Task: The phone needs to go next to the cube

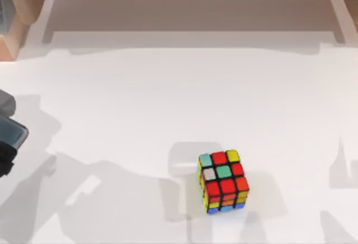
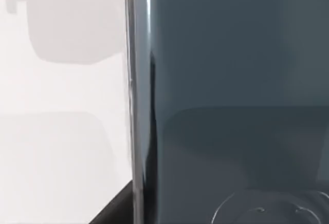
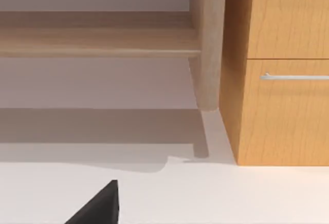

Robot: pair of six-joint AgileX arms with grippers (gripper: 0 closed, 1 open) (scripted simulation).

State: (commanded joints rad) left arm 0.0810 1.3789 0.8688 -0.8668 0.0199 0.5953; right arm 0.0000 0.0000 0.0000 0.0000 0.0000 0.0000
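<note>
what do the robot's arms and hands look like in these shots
Little shows. At the top view's left edge, the left hand is matt black below a grey block. In the right wrist view the right hand is a plain black wedge. No cables or markings visible.

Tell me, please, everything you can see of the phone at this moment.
The phone is a slim slab with a glossy dark blue-grey face, a silvery rounded edge and a faint circular mark near one end, seen very close in the left wrist view. In the top view a corner of it pokes in at the table's far left edge, well away from the cube. It is held in the left gripper.
</note>
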